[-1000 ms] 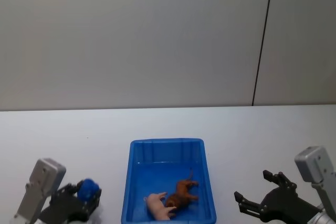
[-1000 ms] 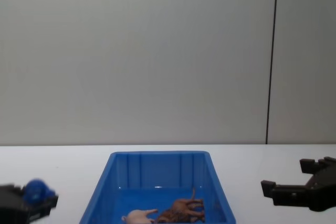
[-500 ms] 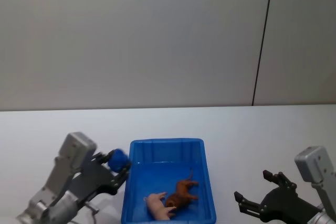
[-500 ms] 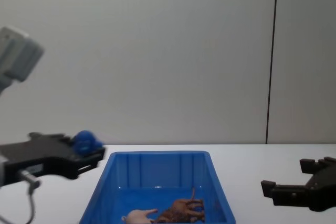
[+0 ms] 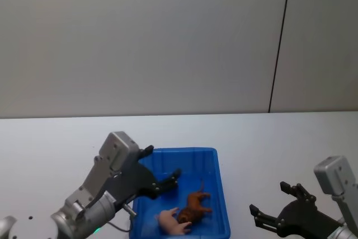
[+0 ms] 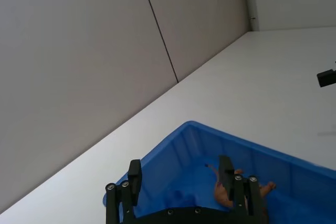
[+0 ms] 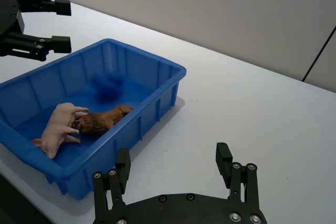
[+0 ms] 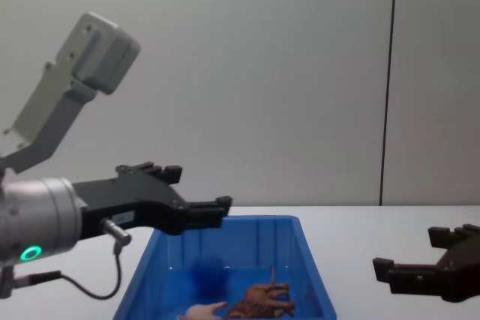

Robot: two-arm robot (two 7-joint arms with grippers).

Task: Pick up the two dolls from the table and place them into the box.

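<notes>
A blurred blue object (image 7: 108, 84) is being registered, indistinctly, inside the box (image 5: 219, 207) beneath the spread-jawed left gripper (image 5: 162, 167), while the right gripper (image 5: 278, 205) is being held spread beside it.

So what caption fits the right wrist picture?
Pig and lion lie in the blue box; right gripper open.

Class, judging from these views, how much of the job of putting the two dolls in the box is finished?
Done: the brown lion doll and the pink pig doll both lie inside the blue box. In hand: nothing; the left gripper is open above the box, a blurred blue object beneath it. The right gripper hovers open beside the box. Left: apparently nothing.
</notes>
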